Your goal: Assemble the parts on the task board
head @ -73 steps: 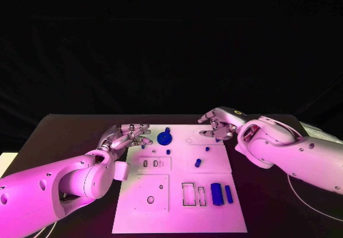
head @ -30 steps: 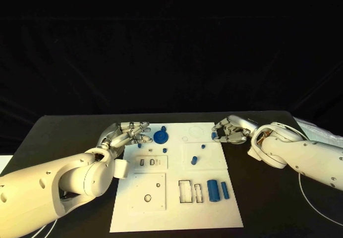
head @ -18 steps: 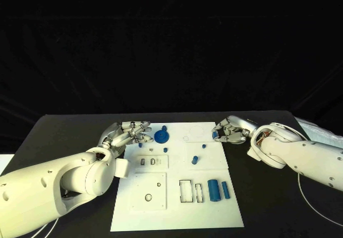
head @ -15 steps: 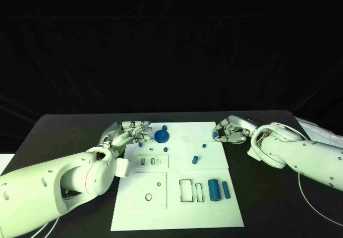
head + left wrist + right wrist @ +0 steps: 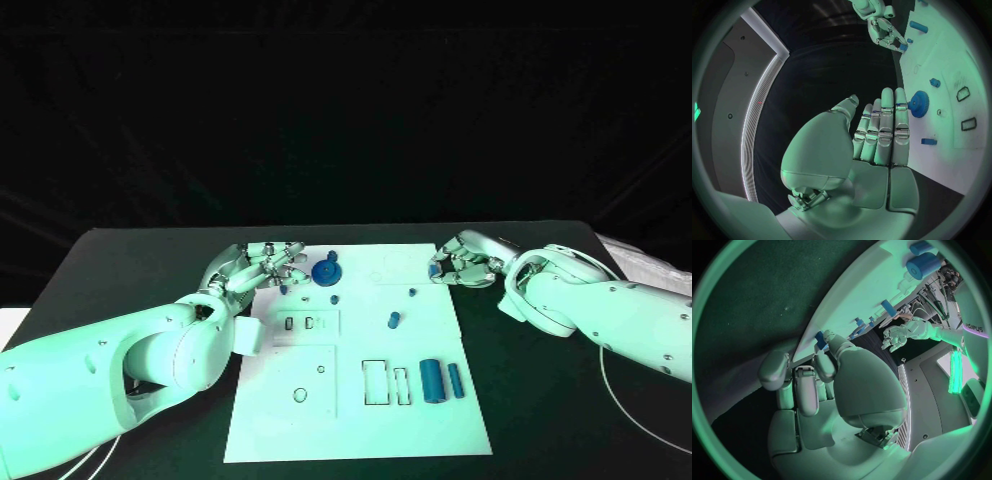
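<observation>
The right hand (image 5: 464, 262) now sits at the right edge of the task board (image 5: 361, 420), near its far corner, having drawn back from over the board's far middle, where it hovered a couple of seconds ago. Its fingers are curled in and pinch a small blue piece (image 5: 436, 270), which also shows at the fingertips in the right wrist view (image 5: 821, 338). That suggests one part has been picked up and is being carried or turned in the hand before it goes into a seat; which seat I cannot tell. The left hand (image 5: 263, 266) has barely shifted: it rests at the board's left edge near the far corner, holding nothing, and the left wrist view shows its fingers (image 5: 887, 122) straight and pressed side by side, thumb apart. Just beside its fingertips stands the blue gear (image 5: 327, 271), unmoved on the board. The rest of the parts lie as before: a small peg (image 5: 392, 320) near the board's middle and two blue cylinders (image 5: 443, 380) side by side toward the near right, next to open rectangular slots (image 5: 387, 385). Most of the assembly looks still to be done, and the pinched piece is small enough to slip if the grip loosens.
</observation>
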{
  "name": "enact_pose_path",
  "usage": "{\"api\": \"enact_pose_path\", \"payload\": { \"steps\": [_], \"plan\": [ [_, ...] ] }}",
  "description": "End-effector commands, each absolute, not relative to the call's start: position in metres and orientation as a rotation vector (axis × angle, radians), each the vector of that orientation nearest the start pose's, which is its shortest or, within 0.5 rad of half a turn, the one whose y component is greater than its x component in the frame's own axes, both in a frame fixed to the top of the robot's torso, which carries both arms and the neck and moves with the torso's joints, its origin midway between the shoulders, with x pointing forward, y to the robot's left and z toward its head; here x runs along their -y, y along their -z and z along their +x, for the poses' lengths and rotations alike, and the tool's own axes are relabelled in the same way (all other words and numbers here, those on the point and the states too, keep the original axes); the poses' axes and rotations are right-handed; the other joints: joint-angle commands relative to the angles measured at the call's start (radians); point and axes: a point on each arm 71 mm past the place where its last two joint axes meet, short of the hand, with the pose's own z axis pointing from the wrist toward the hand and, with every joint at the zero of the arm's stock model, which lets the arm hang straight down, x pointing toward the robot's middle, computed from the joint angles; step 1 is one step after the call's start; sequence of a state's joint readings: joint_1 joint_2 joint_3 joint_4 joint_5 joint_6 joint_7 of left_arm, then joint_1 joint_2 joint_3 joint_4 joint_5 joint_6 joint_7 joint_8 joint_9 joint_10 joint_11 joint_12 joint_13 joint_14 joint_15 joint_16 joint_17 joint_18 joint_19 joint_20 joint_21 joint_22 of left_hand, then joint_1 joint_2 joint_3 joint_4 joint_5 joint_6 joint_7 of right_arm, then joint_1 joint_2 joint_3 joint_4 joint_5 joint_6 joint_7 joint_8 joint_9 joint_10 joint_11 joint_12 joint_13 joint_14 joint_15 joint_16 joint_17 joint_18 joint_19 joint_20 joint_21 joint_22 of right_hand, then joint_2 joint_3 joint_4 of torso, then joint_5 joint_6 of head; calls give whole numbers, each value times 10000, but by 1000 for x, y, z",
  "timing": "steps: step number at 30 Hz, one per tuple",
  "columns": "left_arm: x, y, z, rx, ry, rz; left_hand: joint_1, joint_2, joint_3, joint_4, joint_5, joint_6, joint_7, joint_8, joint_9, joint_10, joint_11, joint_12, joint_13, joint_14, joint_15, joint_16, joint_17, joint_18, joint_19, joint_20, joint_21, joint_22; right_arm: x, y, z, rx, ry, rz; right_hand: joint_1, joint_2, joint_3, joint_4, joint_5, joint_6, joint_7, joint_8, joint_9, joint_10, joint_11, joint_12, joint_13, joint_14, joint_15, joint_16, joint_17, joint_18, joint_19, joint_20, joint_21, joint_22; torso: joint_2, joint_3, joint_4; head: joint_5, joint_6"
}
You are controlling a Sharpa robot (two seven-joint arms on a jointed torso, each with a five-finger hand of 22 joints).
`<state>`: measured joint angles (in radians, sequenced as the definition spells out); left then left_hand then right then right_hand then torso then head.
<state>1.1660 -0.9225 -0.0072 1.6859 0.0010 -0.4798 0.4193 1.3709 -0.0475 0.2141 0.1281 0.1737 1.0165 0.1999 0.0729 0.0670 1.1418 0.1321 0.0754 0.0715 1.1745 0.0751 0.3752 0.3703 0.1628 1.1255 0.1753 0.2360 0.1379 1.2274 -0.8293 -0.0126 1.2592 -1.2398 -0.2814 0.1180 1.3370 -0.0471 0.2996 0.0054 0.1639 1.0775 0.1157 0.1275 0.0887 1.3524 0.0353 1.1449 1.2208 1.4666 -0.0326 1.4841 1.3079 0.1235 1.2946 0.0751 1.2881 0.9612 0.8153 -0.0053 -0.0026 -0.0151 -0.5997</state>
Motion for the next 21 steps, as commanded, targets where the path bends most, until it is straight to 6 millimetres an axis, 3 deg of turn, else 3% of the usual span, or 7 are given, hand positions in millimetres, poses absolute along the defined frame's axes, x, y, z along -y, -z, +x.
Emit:
{"api": "enact_pose_path", "payload": {
  "steps": [1,12,21],
  "plan": [
    [-208,168,460,-13433,15146,-11405,28,13,36,-33,-10,16,47,-32,10,2,61,-53,-15,-71,-17,-36,-12,133,-81,4,-32,-11,270,173,534,-16121,-6776,533,-96,45,87,7,53,119,-16,89,27,51,-68,90,49,749,-90,69,1168,-87,9,-81,59,26,-5,5,-3,17,-4],
    [-213,169,462,-13446,15058,-11477,29,14,38,-35,-13,15,47,-33,9,1,61,-54,-15,-70,-16,-38,-12,134,-81,5,-33,-11,245,150,523,-15612,-7241,1307,-166,108,161,10,188,184,-53,103,45,86,-102,113,71,751,-124,67,1167,-83,14,-117,55,3,-20,-3,-3,35,24],
    [-220,173,469,-13344,14933,-11893,24,10,36,-34,-21,13,47,-34,9,0,62,-54,-15,-71,-15,-41,-12,135,-82,7,-36,-12,198,145,506,-15840,-7490,773,-136,145,242,-51,167,182,-66,87,48,30,-118,-7,-19,743,-141,42,1126,-81,19,-136,51,-9,-107,-40,54,114,-67]
  ]
}}
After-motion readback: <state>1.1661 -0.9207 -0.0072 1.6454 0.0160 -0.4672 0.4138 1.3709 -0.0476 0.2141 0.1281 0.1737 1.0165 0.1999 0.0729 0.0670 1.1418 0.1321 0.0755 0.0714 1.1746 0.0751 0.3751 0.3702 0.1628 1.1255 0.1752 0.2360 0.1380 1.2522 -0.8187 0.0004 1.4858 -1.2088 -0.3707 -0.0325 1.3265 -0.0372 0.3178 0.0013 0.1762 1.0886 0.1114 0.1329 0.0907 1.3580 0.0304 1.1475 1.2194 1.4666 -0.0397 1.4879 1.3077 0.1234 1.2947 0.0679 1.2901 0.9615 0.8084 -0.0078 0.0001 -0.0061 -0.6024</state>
